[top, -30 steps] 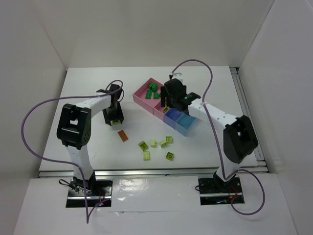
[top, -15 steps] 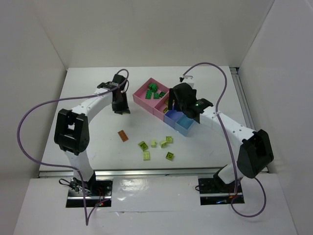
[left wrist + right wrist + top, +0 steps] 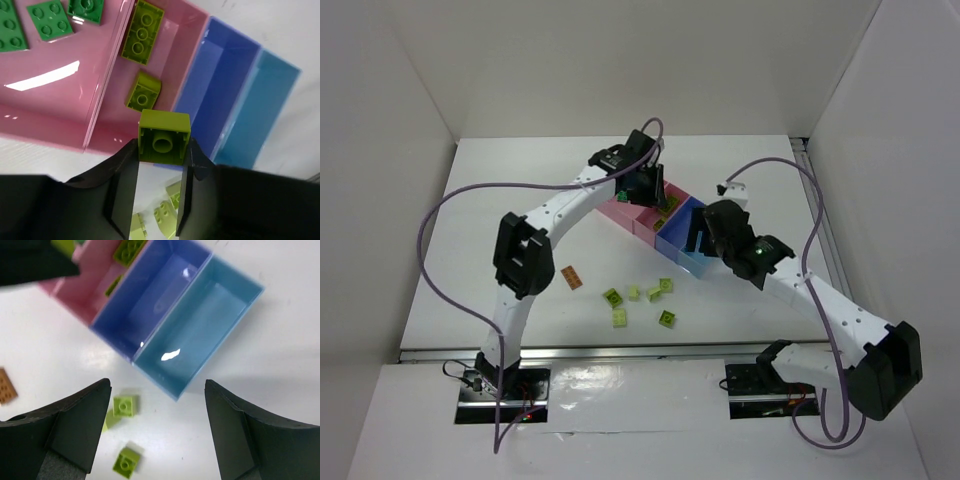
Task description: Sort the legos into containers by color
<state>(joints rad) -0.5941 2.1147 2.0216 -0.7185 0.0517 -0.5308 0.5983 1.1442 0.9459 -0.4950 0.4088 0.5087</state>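
Left gripper [image 3: 161, 150] pinches a lime-green square plastic brick [image 3: 164, 131]. The pink plastic bin [image 3: 172, 75] of matching lime bricks [image 3: 143, 92] sits at its 12 o'clock, probably the target. Right gripper [image 3: 157, 390] is spread, empty.

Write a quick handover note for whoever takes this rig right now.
Left end effector: shut on a lime brick at the second pink bin.
Right end effector: open, empty, near the light blue bin.
Done: dark green bricks in the first pink bin; two lime bricks in the second.
Left: release that brick; loose lime bricks and orange-brown brick lie on the table.
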